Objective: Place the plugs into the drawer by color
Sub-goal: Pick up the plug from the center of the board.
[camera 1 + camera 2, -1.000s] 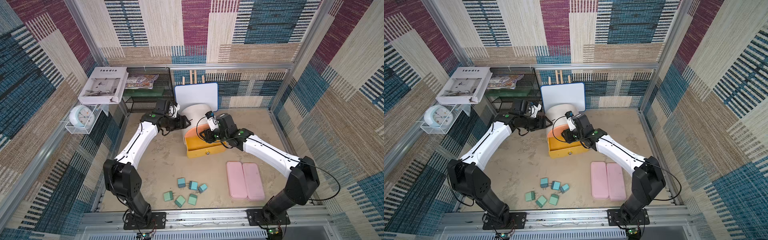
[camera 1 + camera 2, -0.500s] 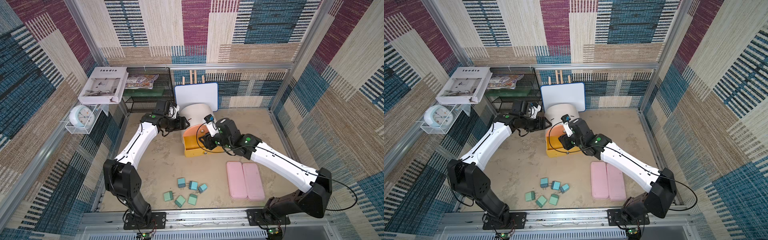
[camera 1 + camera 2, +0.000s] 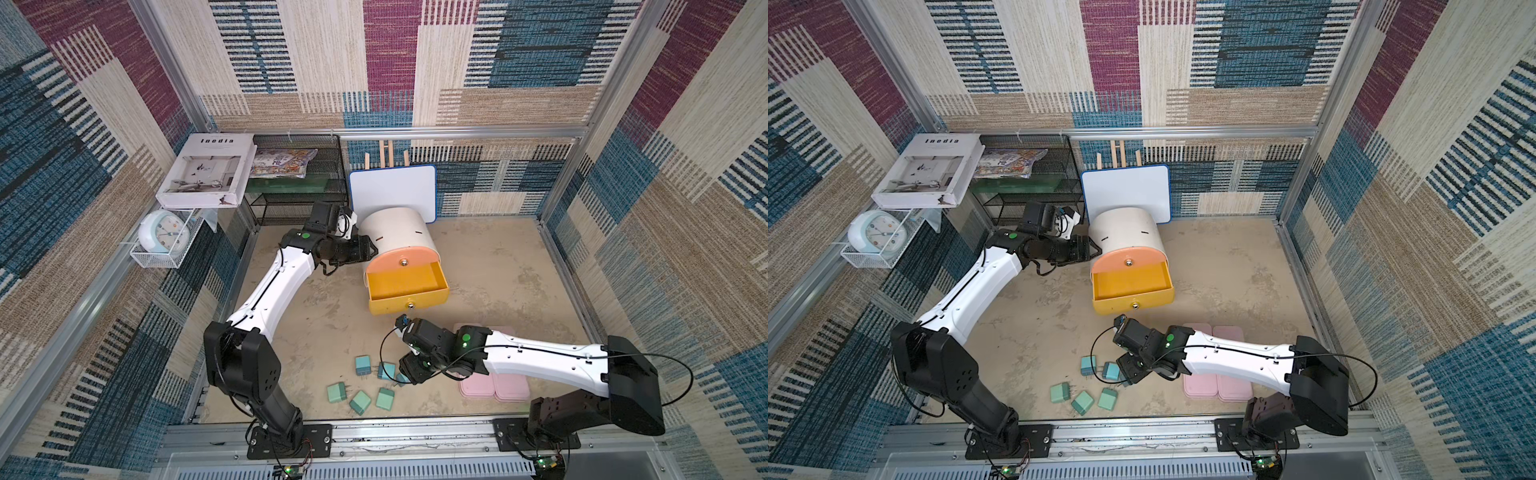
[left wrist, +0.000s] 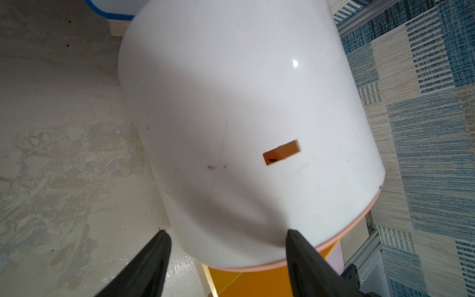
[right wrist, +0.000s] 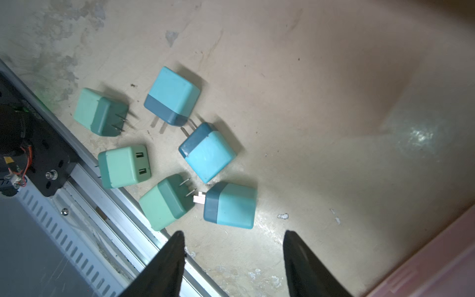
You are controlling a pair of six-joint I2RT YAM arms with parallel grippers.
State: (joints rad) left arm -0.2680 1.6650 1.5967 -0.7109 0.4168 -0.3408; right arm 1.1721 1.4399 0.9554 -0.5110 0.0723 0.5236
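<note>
Drawer cabinet [image 3: 395, 230] stands near the tabletop's back edge, its yellow drawer [image 3: 405, 280] pulled out. Left gripper [image 4: 226, 235]: jaws spread, tips against the cabinet's side. Three blue plugs [image 5: 207, 151] and three green plugs [image 5: 124, 165] lie clustered by the front edge. Right gripper [image 5: 232, 234] hangs above them, jaws apart, holding nothing.

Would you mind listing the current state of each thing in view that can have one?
yellow drawer: pulled open, no plug visible inside.
salmon-pink drawer: shut.
blue plugs: three, lying loose on the table.
green plugs: three, lying loose on the table.
left gripper: jaws open, tips against the cabinet.
right gripper: jaws open, empty, close to the blue plugs.
</note>
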